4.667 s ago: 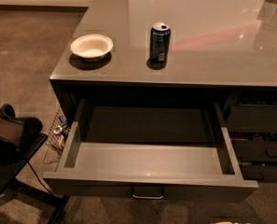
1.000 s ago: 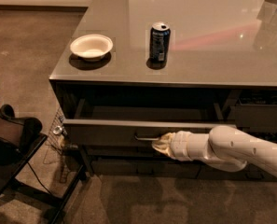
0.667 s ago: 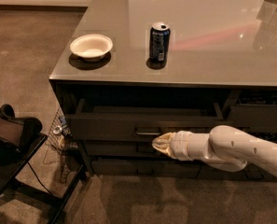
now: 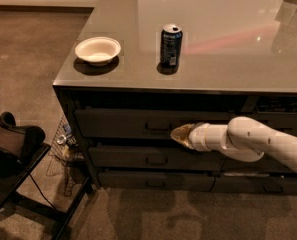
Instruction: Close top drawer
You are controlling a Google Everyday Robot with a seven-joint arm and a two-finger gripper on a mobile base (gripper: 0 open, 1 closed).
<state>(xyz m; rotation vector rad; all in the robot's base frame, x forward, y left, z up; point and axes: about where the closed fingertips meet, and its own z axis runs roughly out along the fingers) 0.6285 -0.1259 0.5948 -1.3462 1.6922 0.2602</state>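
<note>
The top drawer (image 4: pixel 118 122) is a wide dark grey drawer just under the counter top, pushed in nearly flush with the drawers below, with a small rectangular metal pull handle (image 4: pixel 158 126) at its centre. My gripper (image 4: pixel 176 134) comes in from the right on a white arm and its tip sits at the drawer front, just right of the handle.
A white bowl (image 4: pixel 98 49) and a dark soda can (image 4: pixel 171 45) stand on the glossy counter (image 4: pixel 228 39). Two more drawers (image 4: pixel 158 160) lie below. A black chair (image 4: pixel 13 149) and a wire basket (image 4: pixel 63 144) stand on the carpet at left.
The drawer, fully open 4.7 s ago, has slid back into the cabinet. My gripper has followed it in, pressing at the front beside the handle.
</note>
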